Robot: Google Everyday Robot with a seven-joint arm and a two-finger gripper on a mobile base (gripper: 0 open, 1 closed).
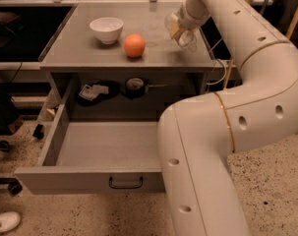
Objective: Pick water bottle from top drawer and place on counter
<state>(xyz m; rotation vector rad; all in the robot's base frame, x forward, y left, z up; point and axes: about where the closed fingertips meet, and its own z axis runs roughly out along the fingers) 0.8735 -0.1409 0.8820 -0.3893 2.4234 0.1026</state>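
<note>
Way down below the gripper and closest to us, the top drawer point(89, 178) is pulled out, with its dark pull handle point(125, 183) in the middle of the front panel. The water bottle isn't in there. The robot's own fat white arm point(202, 146) covers the drawer's right corner and snakes up from there.

Behind the drawer, still well under the gripper, we see a dark recess with a couple of small dark objects point(94, 91) we can't really identify.

Up on the counter point(89, 53), the orange point(134, 45) sits to the gripper's left, near but not touching anything, and the white bowl point(106, 29) is further left and a bit further back.

The gripper point(179, 27) hangs over the right side of the counter, clamped on the water bottle point(187, 37). The bottle sits right under the tool. Its long axis is tilted rather than upright, with the low end aimed down at the counter and away from the orange. We can't tell whether that end touches the surface yet.

So our guess is that the place step is nearly done, and what matters is the straight-down gap between bottle and counter. Nothing stands under it. The orange is the only close neighbour, and a tilted bottle might tip or roll once let go.
</note>
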